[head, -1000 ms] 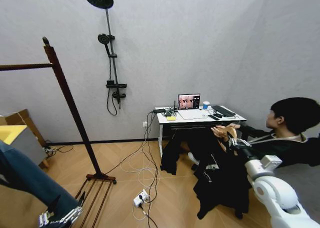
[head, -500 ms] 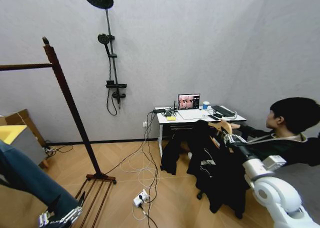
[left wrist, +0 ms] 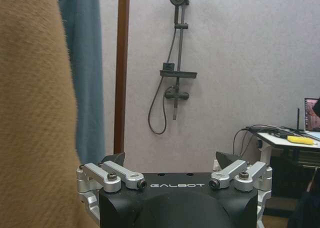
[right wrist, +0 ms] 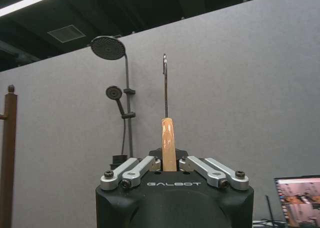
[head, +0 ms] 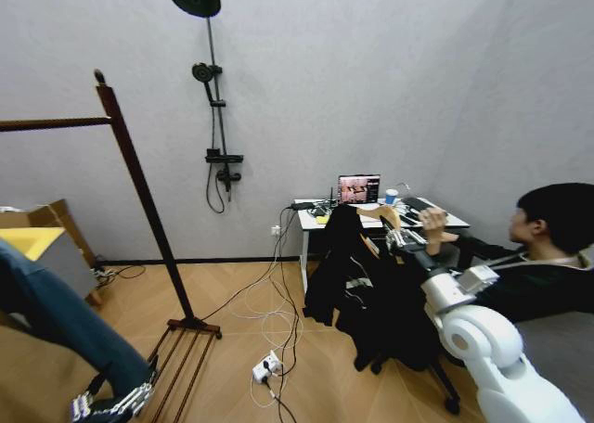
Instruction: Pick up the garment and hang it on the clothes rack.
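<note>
Swinging left, I bring the garment (head: 371, 288) up and away from the seated person, right gripper (head: 401, 238) jaws clamped on its hanger (right wrist: 168, 143); clothes rack (head: 139, 186) nearer, left gripper (head: 111, 403) jaws apart, idle.

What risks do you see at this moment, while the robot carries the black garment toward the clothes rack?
1. The garment hangs low from the right gripper; its hem may catch the office chair base or the cables on the floor.
2. The fingers clamp only the wooden hanger, so it may swing or twist while moving.
3. The clothes rack stands far to the left, and a teal-blue coat already hangs there, crowding the rail.
</note>
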You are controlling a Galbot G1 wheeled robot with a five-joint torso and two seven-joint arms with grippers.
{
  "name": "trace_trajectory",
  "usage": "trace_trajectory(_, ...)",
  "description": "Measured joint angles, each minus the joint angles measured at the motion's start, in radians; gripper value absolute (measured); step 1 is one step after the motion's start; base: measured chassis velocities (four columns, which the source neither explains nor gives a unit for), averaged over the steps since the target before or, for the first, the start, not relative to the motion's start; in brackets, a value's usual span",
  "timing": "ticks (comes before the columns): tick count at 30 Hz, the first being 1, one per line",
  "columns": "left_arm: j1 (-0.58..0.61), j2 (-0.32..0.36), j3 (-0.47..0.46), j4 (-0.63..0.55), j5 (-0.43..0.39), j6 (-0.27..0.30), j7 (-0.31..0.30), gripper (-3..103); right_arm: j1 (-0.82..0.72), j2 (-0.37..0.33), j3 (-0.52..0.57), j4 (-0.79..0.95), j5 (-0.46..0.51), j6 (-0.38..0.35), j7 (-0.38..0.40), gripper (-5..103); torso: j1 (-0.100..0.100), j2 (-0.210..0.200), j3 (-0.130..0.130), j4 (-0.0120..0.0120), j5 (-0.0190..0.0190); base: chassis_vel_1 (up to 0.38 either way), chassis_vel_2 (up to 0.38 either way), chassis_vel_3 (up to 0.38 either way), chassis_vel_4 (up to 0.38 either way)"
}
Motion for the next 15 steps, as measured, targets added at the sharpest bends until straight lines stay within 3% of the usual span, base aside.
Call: trace_trajectory(15,0.000,0.000,0.000,0.000,0.000,0.000,0.000,100,0.091,-0.008,-0.093,-0.011,0.111,-0.061,-0.001,10,0.000,0.000,0.000,0.0000,0.0002,0.099,0.097,0.110,0.104)
